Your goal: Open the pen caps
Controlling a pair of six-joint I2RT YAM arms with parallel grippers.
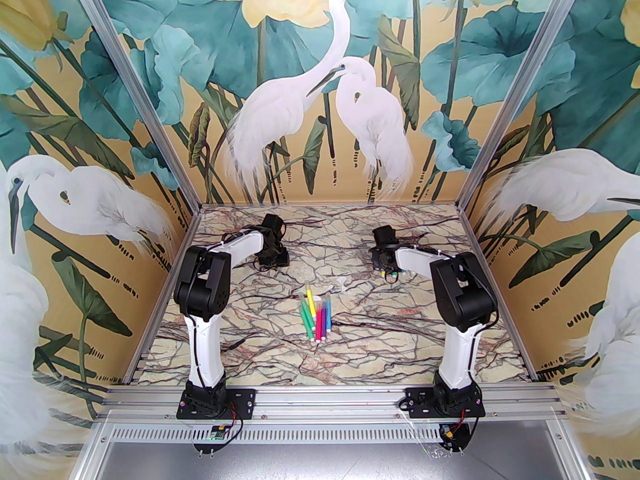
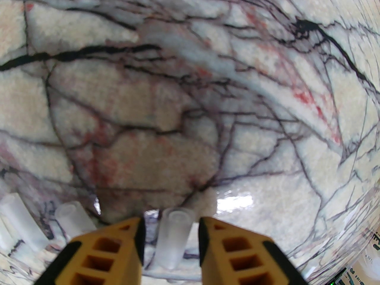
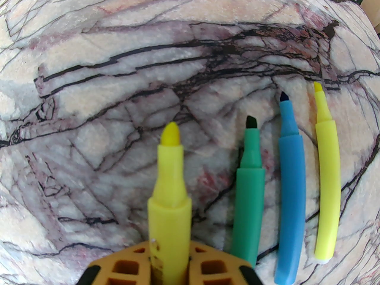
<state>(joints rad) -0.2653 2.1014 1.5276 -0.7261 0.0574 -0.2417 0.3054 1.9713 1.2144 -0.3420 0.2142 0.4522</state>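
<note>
In the right wrist view my right gripper (image 3: 170, 245) is shut on a yellow pen (image 3: 169, 188) whose bare tip points away. To its right, a green pen (image 3: 249, 185), a blue pen (image 3: 289, 188) and a thin yellow pen (image 3: 326, 177) lie uncapped on the marble. My left gripper (image 2: 170, 223) is open. A pale translucent pen cap (image 2: 173, 236) lies between its fingers, touching neither. Three more caps (image 2: 72, 217) lie to its left. From above, the left gripper (image 1: 272, 257) is just left of centre and the right gripper (image 1: 384, 267) just right of centre.
Several capped pens (image 1: 316, 313) lie bunched at the middle of the marble table (image 1: 400, 348). Something small and pale (image 1: 342, 283) lies just beyond them. Painted walls enclose the table on three sides, and an aluminium rail (image 1: 330, 398) runs along its near edge.
</note>
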